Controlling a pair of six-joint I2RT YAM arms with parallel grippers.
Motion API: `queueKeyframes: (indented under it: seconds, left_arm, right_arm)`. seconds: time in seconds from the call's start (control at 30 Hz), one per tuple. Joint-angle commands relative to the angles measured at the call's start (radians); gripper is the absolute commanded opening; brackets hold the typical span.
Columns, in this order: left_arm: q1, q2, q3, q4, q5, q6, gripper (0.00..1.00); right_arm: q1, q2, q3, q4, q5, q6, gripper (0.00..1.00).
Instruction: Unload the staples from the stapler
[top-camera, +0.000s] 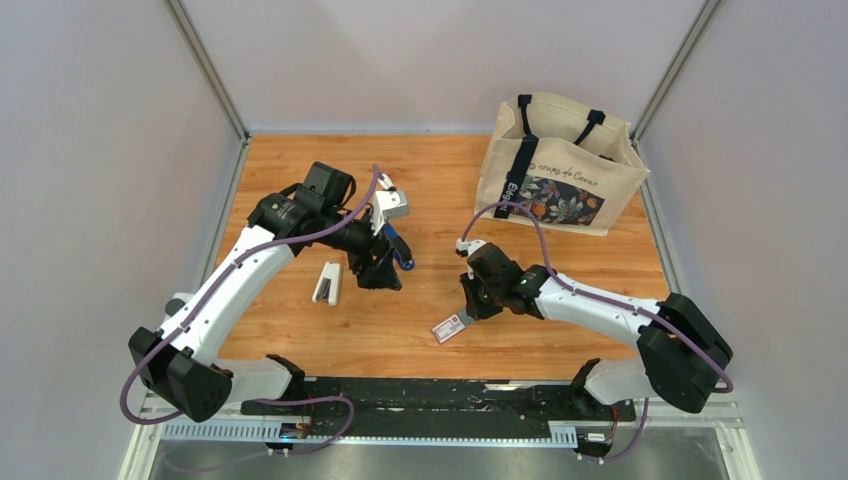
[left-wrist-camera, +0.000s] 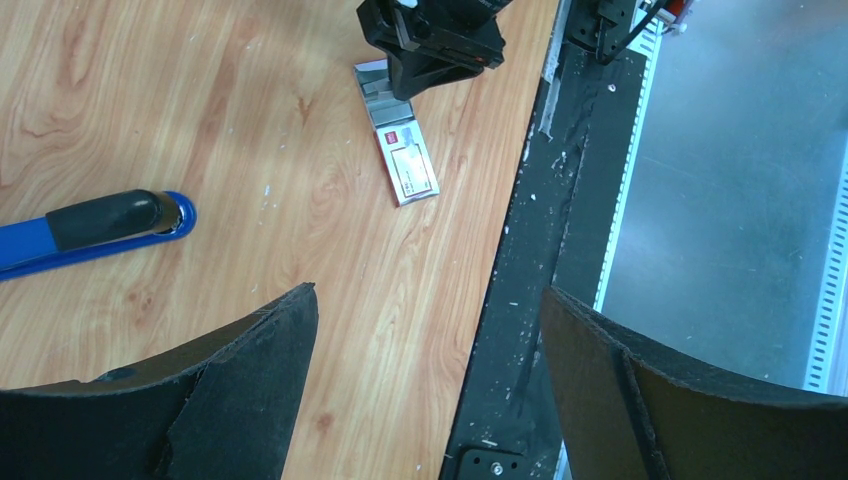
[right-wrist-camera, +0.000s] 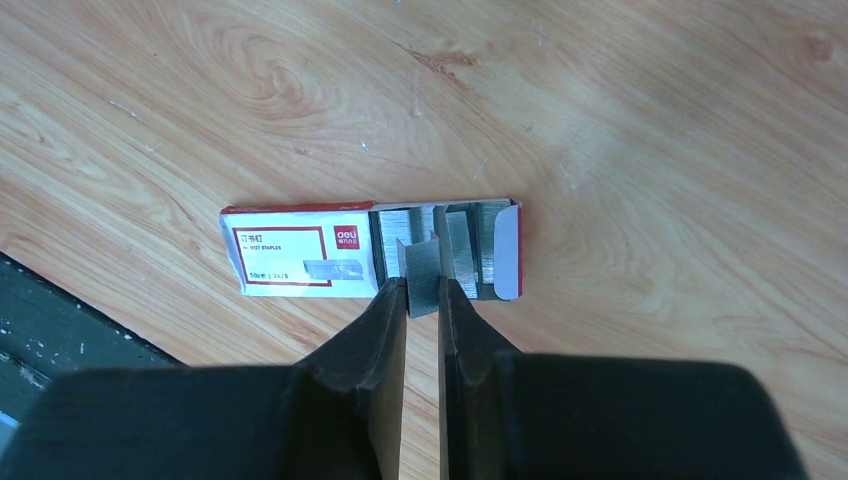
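On the wooden table (top-camera: 430, 170), just toward 9 o'clock of its centre in the top view: the stapler (top-camera: 403, 252), dark blue, partly hidden beside the left arm's wrist. Shows again at 9 o'clock in the left wrist view, blue base and black top lying flat on the wood, cut off by the picture's edge and well apart from the fingers (left-wrist-camera: 250, 400). At the left gripper (left-wrist-camera: 430, 330): jaws spread wide, holding nothing, hovering with bare wood and the black base rail (left-wrist-camera: 540, 250) showing between them. At the right gripper (right-wrist-camera: 423, 300): tips pressed together on a strip of staples (right-wrist-camera: 422, 272), pinched at its near end, the rest of it over the open end of the staple box (right-wrist-camera: 300, 250). Box lying flat on the wood, white-and-red label toward 9 o'clock in the right wrist view, flap folded open toward 3 o'clock, rows of grey staples visible inside. In the top view, at 6 o'clock from the table's centre and near the front edge, with the right gripper touching its far end. Toward 8 o'clock from the blue stapler, nearby but apart: a white stapler (top-camera: 327, 283). At 1 o'clock, at the back of the table: a cream tote bag (top-camera: 560, 165) with dark handles and a floral print.
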Motion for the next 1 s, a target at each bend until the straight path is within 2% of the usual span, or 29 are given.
queueKeyframes:
  seconds: [0.0, 0.47, 0.83, 0.97]
  left_arm:
    - [0.004, -0.026, -0.005, -0.008, 0.022, 0.032, 0.89]
    - [0.003, -0.032, -0.014, -0.004, 0.022, 0.035, 0.89]
    - [0.004, -0.032, -0.015, -0.008, 0.022, 0.038, 0.9]
    - [0.004, -0.031, -0.012, -0.009, 0.025, 0.038, 0.9]
  right_arm:
    - [0.017, 0.012, -0.003, 0.01, 0.058, -0.013, 0.12]
    - [0.072, 0.064, 0.031, -0.022, 0.169, -0.022, 0.13]
    - [0.089, 0.077, 0.037, -0.024, 0.186, -0.019, 0.13]
    - [0.1, 0.08, 0.037, -0.03, 0.201, -0.016, 0.17]
